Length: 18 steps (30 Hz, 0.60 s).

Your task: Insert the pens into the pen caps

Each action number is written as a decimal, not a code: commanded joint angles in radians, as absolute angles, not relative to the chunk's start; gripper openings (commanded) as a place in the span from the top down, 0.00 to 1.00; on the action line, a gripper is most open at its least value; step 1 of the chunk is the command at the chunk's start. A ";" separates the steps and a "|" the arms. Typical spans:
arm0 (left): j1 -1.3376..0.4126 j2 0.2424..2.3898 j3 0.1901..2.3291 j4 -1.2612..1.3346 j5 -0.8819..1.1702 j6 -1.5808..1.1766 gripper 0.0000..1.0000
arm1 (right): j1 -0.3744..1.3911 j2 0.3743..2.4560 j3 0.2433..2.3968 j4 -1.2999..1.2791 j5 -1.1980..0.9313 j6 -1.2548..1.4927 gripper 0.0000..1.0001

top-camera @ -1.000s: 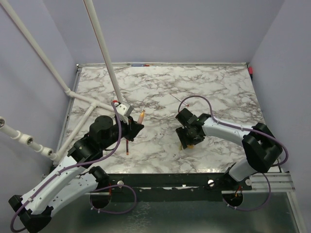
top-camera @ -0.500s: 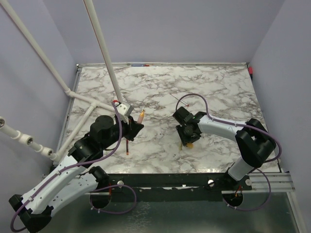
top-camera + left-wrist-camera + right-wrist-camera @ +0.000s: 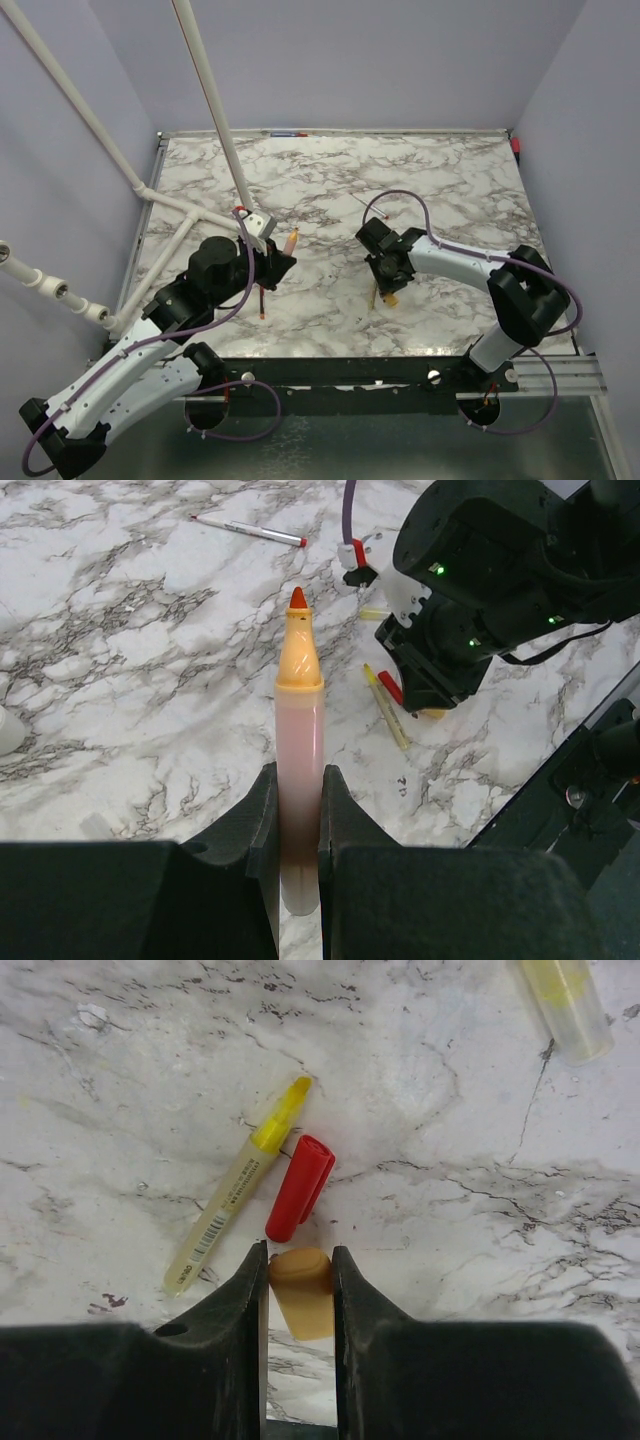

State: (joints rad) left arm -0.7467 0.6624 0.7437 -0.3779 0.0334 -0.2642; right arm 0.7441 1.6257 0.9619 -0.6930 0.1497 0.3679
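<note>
Left gripper (image 3: 297,785): closed tight on the orange pen (image 3: 299,730), fingers (image 3: 263,825) pinching the lower barrel, red tip pointing away over the table (image 3: 460,180).

Right gripper (image 3: 300,1257): closed to a narrow gap on the orange cap (image 3: 302,1305), which sat between the pads, low over the marble. It was well apart from the pen, to the pen's right.

Around the right gripper: yellow pen (image 3: 240,1200) and red cap (image 3: 300,1188) lay side by side just past the fingertips. The red cap's near end was almost at the orange cap.

In the way: in the left wrist view the right gripper's dark body stood right of the pen tip, above the yellow pen and red cap.

Shown best by the right wrist: a clear cap (image 3: 565,1000), yellowish, far right.

Shown best by the left wrist: a white pen (image 3: 250,530), red-ended, far off on the marble.

Shown by the top view only: a red pen (image 3: 261,300) lying just below the left gripper.
</note>
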 commanded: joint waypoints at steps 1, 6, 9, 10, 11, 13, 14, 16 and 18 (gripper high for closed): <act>-0.748 0.670 0.742 -0.382 0.016 -0.250 1.00 | 0.739 1.550 1.014 -0.732 0.182 0.399 0.99; -0.748 0.682 0.742 -0.380 0.025 -0.256 1.00 | 0.742 1.428 1.032 -0.716 0.136 0.424 0.99; -0.748 0.693 0.741 -0.373 0.040 -0.262 1.00 | 0.746 1.341 1.040 -0.665 0.097 0.452 0.99; -0.748 0.697 0.739 -0.365 0.051 -0.264 1.00 | 0.751 1.315 1.043 -0.646 0.092 0.466 0.99; -0.747 0.702 0.736 -0.357 0.063 -0.267 1.00 | 0.757 1.287 1.049 -0.623 0.092 0.482 0.99; -0.747 0.705 0.730 -0.328 0.078 -0.280 1.00 | 0.774 1.238 1.057 -0.568 0.085 0.509 0.99; -0.748 0.700 0.724 -0.310 0.080 -0.288 1.00 | 0.783 1.214 1.061 -0.536 0.083 0.523 0.99; -0.748 0.686 0.708 -0.268 0.086 -0.305 1.00 | 0.807 1.171 1.057 -0.448 0.080 0.553 0.99; -0.748 0.672 0.692 -0.226 0.088 -0.322 1.00 | 0.838 1.135 1.039 -0.342 0.078 0.573 0.99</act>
